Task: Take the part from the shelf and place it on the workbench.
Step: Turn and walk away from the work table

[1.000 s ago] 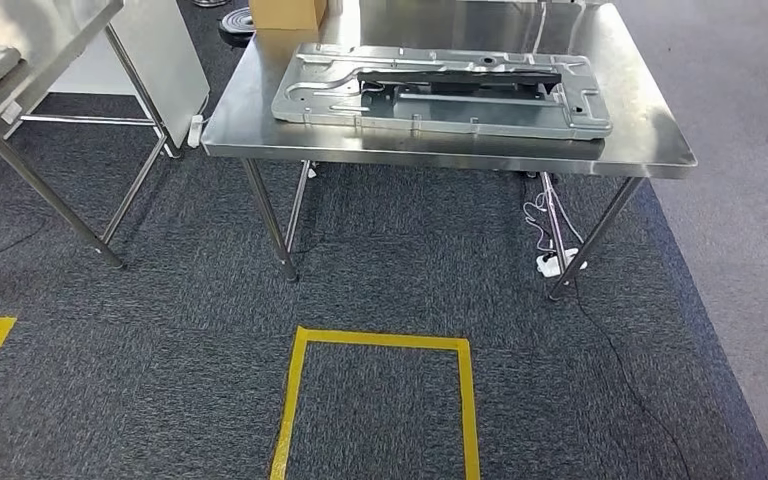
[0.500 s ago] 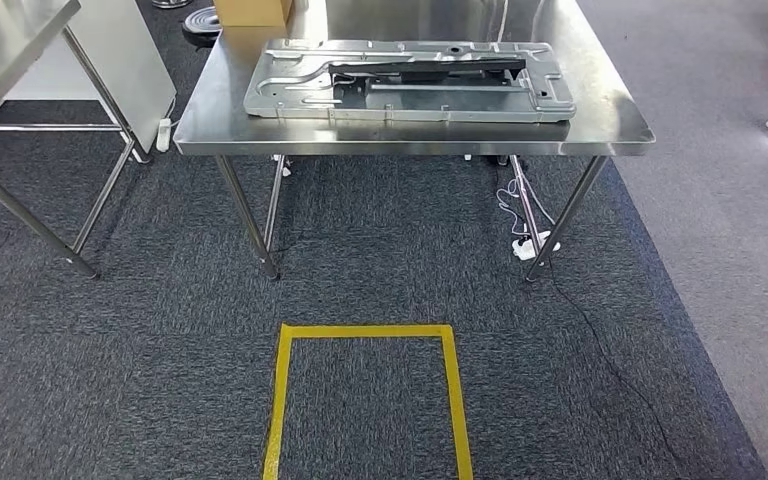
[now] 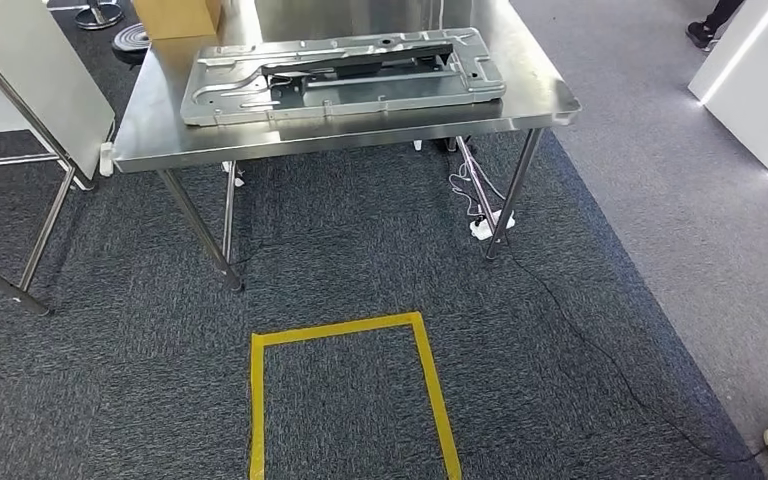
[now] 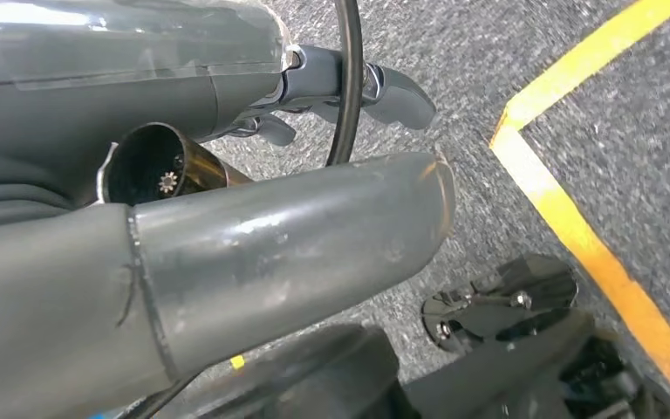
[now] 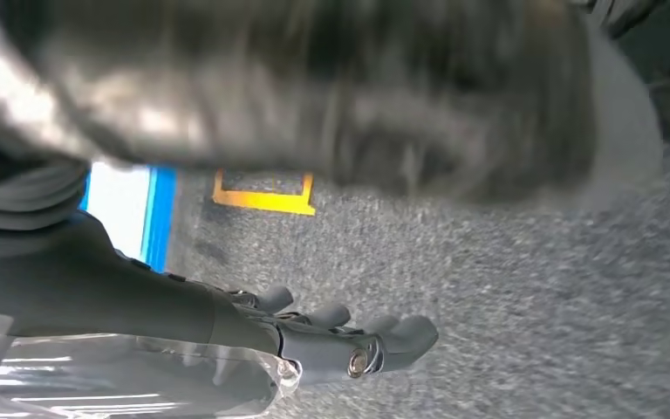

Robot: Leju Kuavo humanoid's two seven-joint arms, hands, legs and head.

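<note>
Part (image 3: 340,75) flat on workbench (image 3: 550,100) | cardboard box (image 3: 175,15) behind | left hand (image 4: 253,253), right hand (image 5: 331,336): spread, empty

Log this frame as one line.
phase: transit | large stamped grey metal panel: on steel workbench | left hand: holds nothing | right hand: holds nothing

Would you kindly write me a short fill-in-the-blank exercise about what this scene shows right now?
1. The large metal part lies on the steel ____.
2. The tape square on the carpet is ____ in colour.
3. The cardboard box stands at the table's ____ edge.
4. The white power strip lies on the ____.

Missing words: table; yellow; far; carpet
</note>
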